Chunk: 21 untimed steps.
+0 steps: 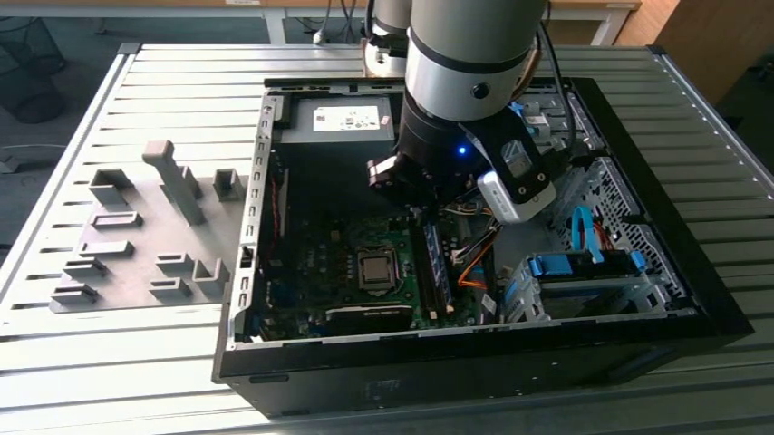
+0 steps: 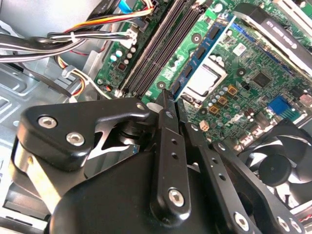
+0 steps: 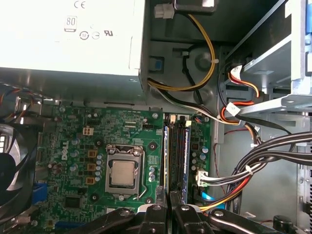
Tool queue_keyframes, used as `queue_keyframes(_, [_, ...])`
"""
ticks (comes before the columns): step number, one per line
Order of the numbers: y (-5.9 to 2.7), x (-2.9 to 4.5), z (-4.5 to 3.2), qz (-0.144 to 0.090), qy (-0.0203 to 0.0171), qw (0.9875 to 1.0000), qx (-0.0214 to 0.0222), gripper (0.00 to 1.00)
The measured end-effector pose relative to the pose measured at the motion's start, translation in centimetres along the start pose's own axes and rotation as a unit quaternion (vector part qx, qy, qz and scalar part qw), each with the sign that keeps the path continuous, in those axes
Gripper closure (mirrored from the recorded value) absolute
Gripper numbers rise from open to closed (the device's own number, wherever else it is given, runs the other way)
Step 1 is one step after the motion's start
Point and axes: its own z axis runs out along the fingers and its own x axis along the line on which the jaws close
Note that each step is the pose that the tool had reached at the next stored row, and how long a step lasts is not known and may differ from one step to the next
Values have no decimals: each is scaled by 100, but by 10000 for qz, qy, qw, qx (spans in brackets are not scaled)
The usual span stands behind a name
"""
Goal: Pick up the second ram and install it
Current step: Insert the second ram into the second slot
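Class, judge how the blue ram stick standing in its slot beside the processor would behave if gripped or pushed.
The ram stick is a thin flat board, so probably stiff and light. Its exposed black chips suggest it is fragile under sideways force. Seated on edge in the motherboard, it likely will not roll.

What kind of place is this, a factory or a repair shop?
Probably a robotics lab or test workshop. An opened desktop computer case sits on a slatted metal table, a robot arm reaches into it, and a grey plate of holder blocks lies beside it.
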Motion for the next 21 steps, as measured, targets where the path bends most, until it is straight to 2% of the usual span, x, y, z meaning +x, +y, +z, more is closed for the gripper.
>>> queue_keyframes(4, [0,0,0,0,0,10000,-6,86])
queue_keyframes(8, [0,0,0,0,-3,10000,-57,86])
queue_keyframes(21, [0,0,-10,56,-8,10000,-71,86])
